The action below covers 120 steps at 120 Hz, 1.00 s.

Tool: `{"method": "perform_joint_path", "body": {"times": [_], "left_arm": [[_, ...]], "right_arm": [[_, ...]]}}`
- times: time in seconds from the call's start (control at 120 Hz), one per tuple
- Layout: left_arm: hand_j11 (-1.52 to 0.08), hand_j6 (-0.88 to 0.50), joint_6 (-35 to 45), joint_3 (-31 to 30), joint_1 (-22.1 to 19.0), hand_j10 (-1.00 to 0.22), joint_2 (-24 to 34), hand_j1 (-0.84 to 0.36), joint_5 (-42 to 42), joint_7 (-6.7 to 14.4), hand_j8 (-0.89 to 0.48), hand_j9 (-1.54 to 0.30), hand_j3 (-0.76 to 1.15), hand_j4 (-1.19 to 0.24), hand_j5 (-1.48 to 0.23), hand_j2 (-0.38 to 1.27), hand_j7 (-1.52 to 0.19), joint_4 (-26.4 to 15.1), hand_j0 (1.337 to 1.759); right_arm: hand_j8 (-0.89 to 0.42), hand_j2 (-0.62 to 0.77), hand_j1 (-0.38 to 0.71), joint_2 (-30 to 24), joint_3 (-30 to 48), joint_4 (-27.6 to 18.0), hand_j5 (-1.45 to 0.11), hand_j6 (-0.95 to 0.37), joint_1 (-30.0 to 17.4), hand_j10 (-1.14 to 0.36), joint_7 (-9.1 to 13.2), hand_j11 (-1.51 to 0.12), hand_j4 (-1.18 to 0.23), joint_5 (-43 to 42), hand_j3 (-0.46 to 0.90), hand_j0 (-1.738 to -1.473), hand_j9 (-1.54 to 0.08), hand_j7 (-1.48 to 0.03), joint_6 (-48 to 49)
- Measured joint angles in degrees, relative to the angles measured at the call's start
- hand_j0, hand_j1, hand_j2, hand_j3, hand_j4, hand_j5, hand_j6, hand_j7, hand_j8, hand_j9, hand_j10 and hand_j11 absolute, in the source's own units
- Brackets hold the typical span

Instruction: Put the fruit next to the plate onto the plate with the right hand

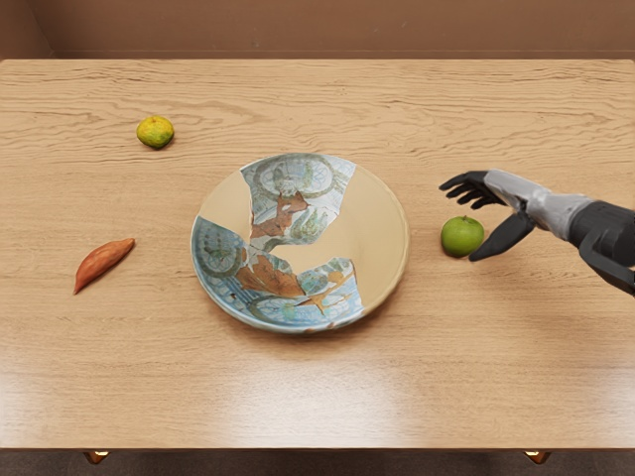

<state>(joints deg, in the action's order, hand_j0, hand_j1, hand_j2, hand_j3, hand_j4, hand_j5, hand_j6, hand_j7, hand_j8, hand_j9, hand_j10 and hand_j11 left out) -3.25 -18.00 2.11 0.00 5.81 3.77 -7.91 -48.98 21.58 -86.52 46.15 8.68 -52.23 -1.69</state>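
Though the wooden counter carries several things, only its right half matters for the coming move. A wide painted plate sits at the counter's middle. The right arm comes in from the counter's right edge, and the right hand hovers between that edge and the plate. No left arm is to be seen, so the right is the only hand near the work.

A green apple lies on the counter just beside the plate's right rim, apart from it. It sits on the plate side of the hand, a little toward the front edge. It is round, so no long axis dictates the approach.

The hand is wide open and holds nothing. Its dark fingers reach over the far side of the apple, and the thumb slants down at the apple's right. I cannot tell whether the thumb tip touches the skin.

A reddish sweet potato and a small yellow-green citrus lie well apart toward the counter's left edge.
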Motion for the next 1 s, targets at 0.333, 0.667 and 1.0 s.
{"method": "perform_joint_path", "body": {"times": [0.333, 0.667, 1.0], "left_arm": [[-0.32, -0.25, 0.0, 0.0, 0.0, -0.24, 0.0, 0.06, 0.0, 0.0, -0.25, -0.32, 0.00, -0.25, -0.32, 0.05, -0.32, 0.0, 1.658], [-0.32, -0.25, 0.0, 0.0, 0.0, -0.24, 0.0, 0.06, 0.0, 0.0, -0.25, -0.32, 0.00, -0.25, -0.32, 0.05, -0.32, 0.0, 1.658], [-0.32, -0.25, 0.0, 0.0, 0.0, -0.24, 0.0, 0.06, 0.0, 0.0, -0.25, -0.32, 0.00, -0.25, -0.32, 0.05, -0.32, 0.0, 1.658]], "right_arm": [[-0.31, -0.06, 0.01, 4.0, -2.1, 3.2, -0.39, -0.31, -0.7, -0.31, 0.1, -0.39, -0.31, -1.6, 0.00, -1.658, -0.39, -0.39, -4.6], [-0.29, -0.05, 0.00, 6.9, -3.7, 7.0, -0.38, -0.30, -0.8, -0.29, 0.0, -0.38, -0.29, -1.8, 0.00, -1.658, -0.38, -0.38, -4.8], [-0.36, -0.07, 0.12, 6.5, -3.9, 7.6, -0.51, -0.40, -1.1, -0.40, -0.1, -0.51, -0.40, -1.7, 0.00, -1.658, -0.51, -0.51, -4.8]]}}
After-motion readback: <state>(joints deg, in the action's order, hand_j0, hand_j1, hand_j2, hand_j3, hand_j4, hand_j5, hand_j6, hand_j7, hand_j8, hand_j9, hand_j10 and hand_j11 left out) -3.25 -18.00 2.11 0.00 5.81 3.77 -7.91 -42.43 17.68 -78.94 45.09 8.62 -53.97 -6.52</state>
